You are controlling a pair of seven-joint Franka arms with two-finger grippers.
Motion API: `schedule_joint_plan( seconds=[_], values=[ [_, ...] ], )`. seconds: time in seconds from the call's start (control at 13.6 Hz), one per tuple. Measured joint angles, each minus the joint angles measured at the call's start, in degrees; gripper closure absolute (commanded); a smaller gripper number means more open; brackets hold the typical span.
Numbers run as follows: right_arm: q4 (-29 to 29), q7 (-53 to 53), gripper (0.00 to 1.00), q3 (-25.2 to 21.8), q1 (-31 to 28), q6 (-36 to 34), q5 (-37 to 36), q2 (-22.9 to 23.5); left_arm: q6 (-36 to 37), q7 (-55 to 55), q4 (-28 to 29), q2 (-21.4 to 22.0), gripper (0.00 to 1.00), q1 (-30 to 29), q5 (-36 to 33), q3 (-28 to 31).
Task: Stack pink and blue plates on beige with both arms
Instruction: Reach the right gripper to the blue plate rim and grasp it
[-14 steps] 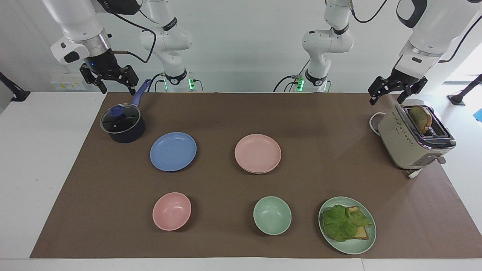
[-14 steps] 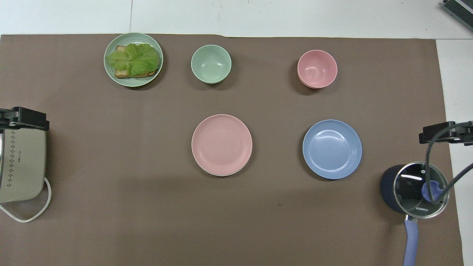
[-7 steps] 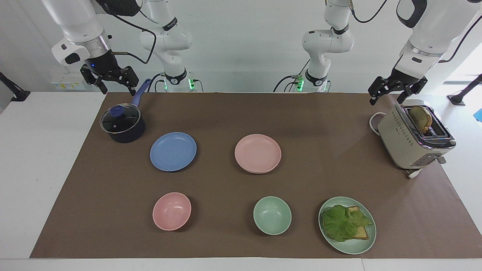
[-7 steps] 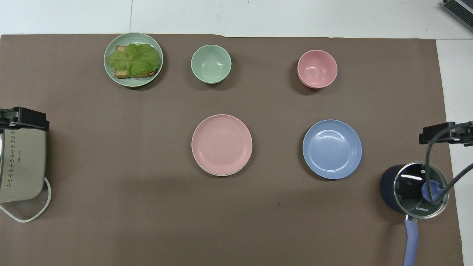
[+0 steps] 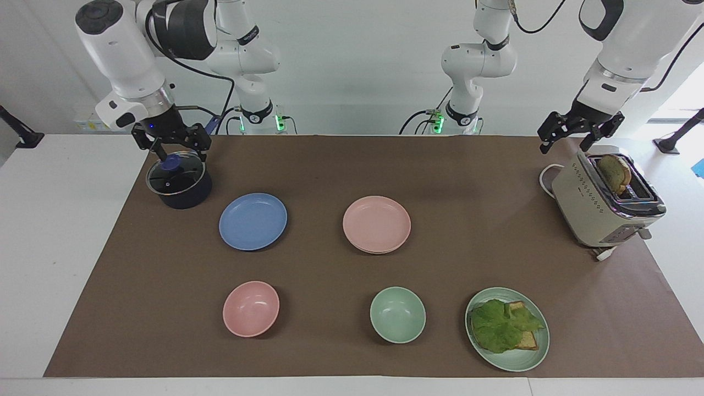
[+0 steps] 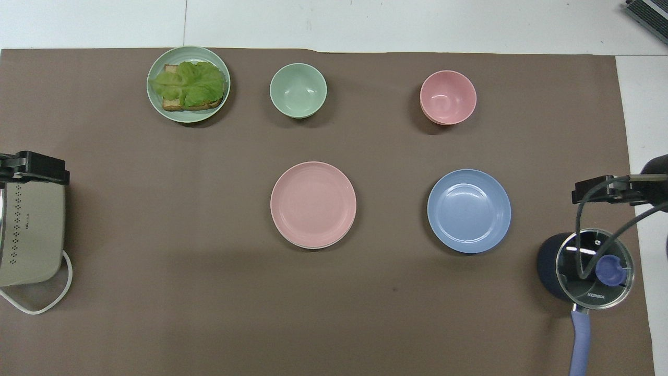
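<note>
A white table (image 5: 60,231) carried a brown mat (image 5: 352,264) over most of its top. Taking the pink plate (image 5: 377,223) at the mat's middle as the landmark: it sat on a beige plate (image 6: 313,245), of which only a thin rim showed. The blue plate (image 5: 253,221) lay beside it toward the right arm's end, and the lidded saucepan (image 5: 179,184) past that, nearer to the robots. The toaster (image 5: 602,206) stood toward the left arm's end. Farther from the robots lay a pink bowl (image 5: 251,308), a green bowl (image 5: 397,314) and a green plate (image 5: 522,360) of lettuce and toast.
</note>
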State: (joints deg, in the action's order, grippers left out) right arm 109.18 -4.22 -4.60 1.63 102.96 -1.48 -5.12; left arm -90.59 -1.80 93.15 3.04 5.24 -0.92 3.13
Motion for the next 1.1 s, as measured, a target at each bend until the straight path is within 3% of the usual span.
schedule_joint_plan(
  seconds=[0.73,0.95,1.03,1.1],
  values=[
    [15.53,-6.99,0.00,-0.03,-0.43,25.41,1.11,10.55,0.00,0.00,0.01,0.00,0.00,0.00,0.00,0.00],
    [18.95,-9.45,0.00,-0.08,-1.12,28.87,2.33,11.95,0.00,0.00,0.01,0.00,0.00,0.00,0.00,0.00],
    [19.13,-10.56,0.04,-0.08,-1.22,28.87,3.63,12.28,0.00,0.00,0.02,0.00,0.00,0.00,0.00,0.00],
    [19.20,-11.71,0.22,-0.08,-1.24,28.90,4.77,12.69,0.00,0.00,0.02,0.00,0.00,0.00,0.00,0.00]
  ],
)
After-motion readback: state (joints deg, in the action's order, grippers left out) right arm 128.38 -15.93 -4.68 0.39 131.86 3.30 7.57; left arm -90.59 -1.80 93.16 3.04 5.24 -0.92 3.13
